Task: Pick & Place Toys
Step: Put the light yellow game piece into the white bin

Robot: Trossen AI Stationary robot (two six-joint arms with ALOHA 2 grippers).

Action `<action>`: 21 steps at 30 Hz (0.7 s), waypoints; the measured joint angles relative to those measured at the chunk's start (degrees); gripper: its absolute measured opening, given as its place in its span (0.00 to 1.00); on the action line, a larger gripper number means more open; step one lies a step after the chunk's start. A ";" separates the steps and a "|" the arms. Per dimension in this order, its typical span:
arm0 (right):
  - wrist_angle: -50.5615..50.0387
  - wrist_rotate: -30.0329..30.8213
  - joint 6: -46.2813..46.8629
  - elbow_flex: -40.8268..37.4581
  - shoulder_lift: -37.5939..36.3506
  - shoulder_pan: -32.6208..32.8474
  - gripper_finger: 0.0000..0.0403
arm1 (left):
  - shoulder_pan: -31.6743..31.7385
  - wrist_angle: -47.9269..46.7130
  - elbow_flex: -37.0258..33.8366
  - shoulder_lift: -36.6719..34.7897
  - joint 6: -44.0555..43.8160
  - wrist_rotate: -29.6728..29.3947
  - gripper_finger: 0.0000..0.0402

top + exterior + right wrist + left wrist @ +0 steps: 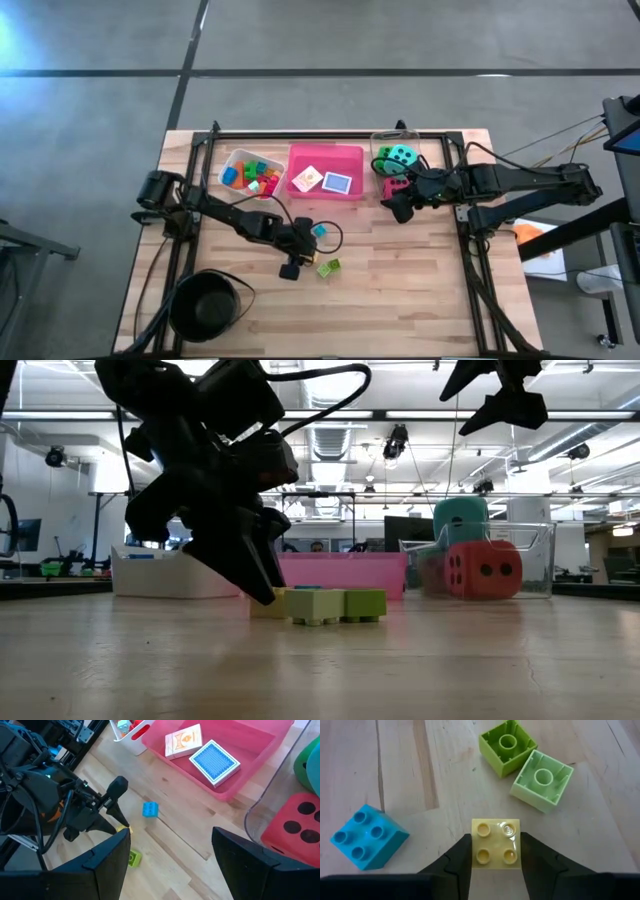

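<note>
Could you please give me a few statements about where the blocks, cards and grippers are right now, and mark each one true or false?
1. The left gripper has its fingers on either side of a yellow block on the table. True.
2. The blue block lies with its studs facing down. False: its studs face up.
3. Two cards lie in the pink tray. True.
4. The right gripper is shut on a red die. False: it is open and holds nothing, and the red die sits in the clear tray.
5. The two green blocks lie with their hollow sides up. True.
</note>
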 joint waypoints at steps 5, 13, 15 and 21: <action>0.05 -0.13 -0.01 0.00 0.00 0.00 0.67 | 0.00 -1.08 -0.11 -1.88 -4.19 -0.22 0.33; 0.21 -0.35 -1.02 0.00 0.00 -0.02 0.67 | 0.51 -2.86 -0.07 -11.39 -4.34 -0.22 0.33; 0.40 -0.35 -1.54 0.00 0.00 -0.04 0.67 | 1.43 -3.48 -0.04 -13.98 -4.32 -0.20 0.33; 0.71 -0.50 -2.49 -0.02 -0.01 -0.04 0.67 | 6.30 -7.87 -0.09 -23.16 -8.86 -1.06 0.33</action>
